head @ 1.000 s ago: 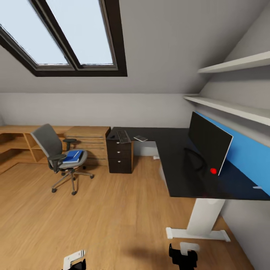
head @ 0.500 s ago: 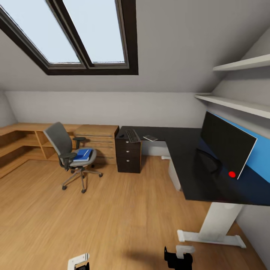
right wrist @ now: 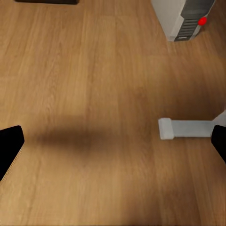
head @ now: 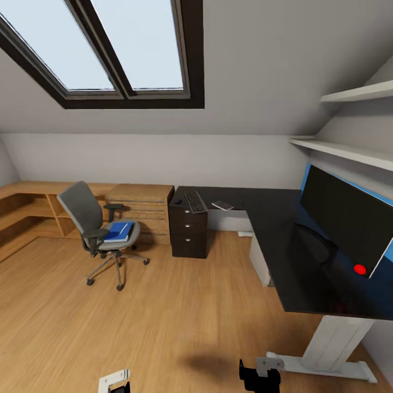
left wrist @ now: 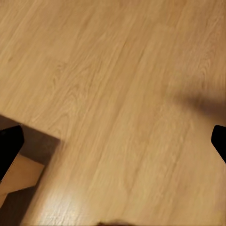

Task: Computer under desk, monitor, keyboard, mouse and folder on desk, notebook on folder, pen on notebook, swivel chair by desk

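Left pincer: the left gripper hangs low over the wooden floor; its two dark fingertips stand far apart at the two edges of the left wrist view, so it is spread and holds nothing.
Right pincer: the right gripper is also spread wide and empty, above bare floor near the white foot of the desk.
Computer: the grey tower stands on the floor, seemingly under the desk.
Monitor: the monitor is on the desk, by the blue wall.
Keyboard: the keyboard lies on the far end of the desk, well apart from the monitor.
Folder: the blue folder rests on the seat of the swivel chair; whether the notebook is with it I cannot tell.
Step in hand: I judge the robot is on its way into the room, nothing is grasped yet.
Next move: probably to drive toward the chair or the far end of the desk, then lift one arm for a grasp.
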Tool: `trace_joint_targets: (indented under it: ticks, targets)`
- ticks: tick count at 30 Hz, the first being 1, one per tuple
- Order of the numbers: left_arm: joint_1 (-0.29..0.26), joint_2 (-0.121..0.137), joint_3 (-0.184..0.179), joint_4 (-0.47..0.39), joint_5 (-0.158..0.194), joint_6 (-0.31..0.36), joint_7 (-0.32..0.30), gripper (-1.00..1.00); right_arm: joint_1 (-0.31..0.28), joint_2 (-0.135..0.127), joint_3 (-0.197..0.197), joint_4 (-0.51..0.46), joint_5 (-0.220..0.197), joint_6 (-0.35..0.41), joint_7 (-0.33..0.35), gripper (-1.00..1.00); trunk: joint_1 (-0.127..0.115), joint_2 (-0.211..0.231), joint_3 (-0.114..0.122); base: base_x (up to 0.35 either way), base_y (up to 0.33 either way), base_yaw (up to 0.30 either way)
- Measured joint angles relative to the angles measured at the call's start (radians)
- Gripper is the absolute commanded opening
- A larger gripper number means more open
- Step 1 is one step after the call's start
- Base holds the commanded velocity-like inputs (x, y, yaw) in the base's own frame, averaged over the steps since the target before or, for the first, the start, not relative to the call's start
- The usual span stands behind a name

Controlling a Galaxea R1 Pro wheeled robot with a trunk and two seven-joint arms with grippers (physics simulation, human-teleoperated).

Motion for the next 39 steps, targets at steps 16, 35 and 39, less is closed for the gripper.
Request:
trace_joint_targets:
  ticks: [16, 35, 39]
  targets:
    - [0.000, 0.000, 0.000, 0.024, -0.001, 0.000, -0.004, 1.00, 0.000, 0.001, 0.000, 0.002, 0.000, -0.033, 0.000, 1.00, 0.000, 0.000, 0.000, 0.321, 0.126, 0.000]
    - [0.000, 0.000, -0.001, 0.025, -0.002, -0.004, -0.003, 1.00, 0.000, 0.001, 0.000, 0.011, 0.006, -0.045, 0.003, 1.00, 0.000, 0.000, 0.000, 0.321, 0.128, 0.000]
    - [0.000, -0.005, -0.002, 0.025, -0.003, -0.004, -0.003, 1.00, 0.000, 0.001, 0.000, 0.012, 0.007, -0.046, 0.003, 1.00, 0.000, 0.000, 0.000, 0.321, 0.105, 0.000]
